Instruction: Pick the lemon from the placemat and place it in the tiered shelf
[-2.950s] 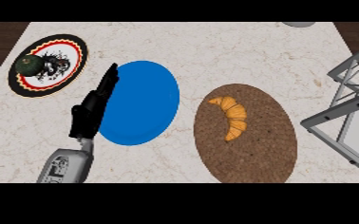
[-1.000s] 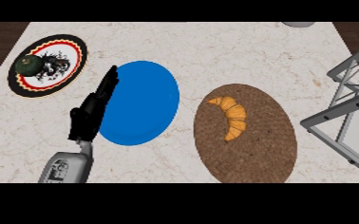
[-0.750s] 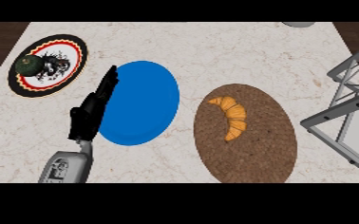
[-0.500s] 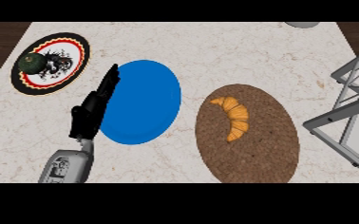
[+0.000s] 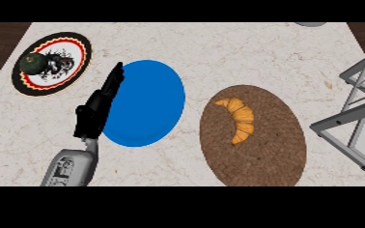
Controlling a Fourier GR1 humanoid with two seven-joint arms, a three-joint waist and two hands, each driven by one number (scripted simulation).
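left hand noted at the view's left, black, fingers held straight and close together, seen edge-on, pointed up and away; nothing was held in it. its grey forearm was seen entering from the lower edge. the hand was laid over the left rim of the round blue plate, which bore nothing visible. right hand was not seen in the head view. the round brown woven placemat was recorded right of the blue plate, near but apart from it; on its upper left part an orange-brown curved croissant was found, and no lemon. at far upper left a round black, red and cream patterned mat was logged, with a dark green roundish item on its left side; what that item was could not be told. no yellow lemon could be made out anywhere on the pale marbled counter. the grey metal tiered shelf was only partly seen at the right edge, its tiers cut off, with nothing seen on the part shown. a small grey object was clipped by the top edge. progress was judged as nil: nothing grasped, nothing lifted, nothing set in the shelf. all of reach, grasp, carry across to the right and release was judged left to do.
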